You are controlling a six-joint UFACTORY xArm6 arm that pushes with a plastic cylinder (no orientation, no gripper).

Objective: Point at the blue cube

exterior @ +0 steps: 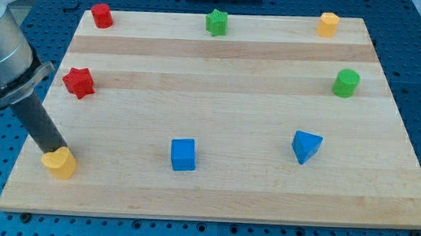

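Observation:
The blue cube [183,154] sits on the wooden board [221,61], at the view's bottom, left of centre. My dark rod comes down from the view's upper left, and my tip [52,152] stands at the view's bottom left, touching or just behind a yellow block [59,162]. The tip is far to the left of the blue cube, with bare board between them.
A blue triangular block [306,146] lies right of the cube. A red star [78,82] is at the left, a red cylinder [102,15] top left, a green star [216,22] top centre, a yellow block [328,24] top right, and a green cylinder [346,82] at the right.

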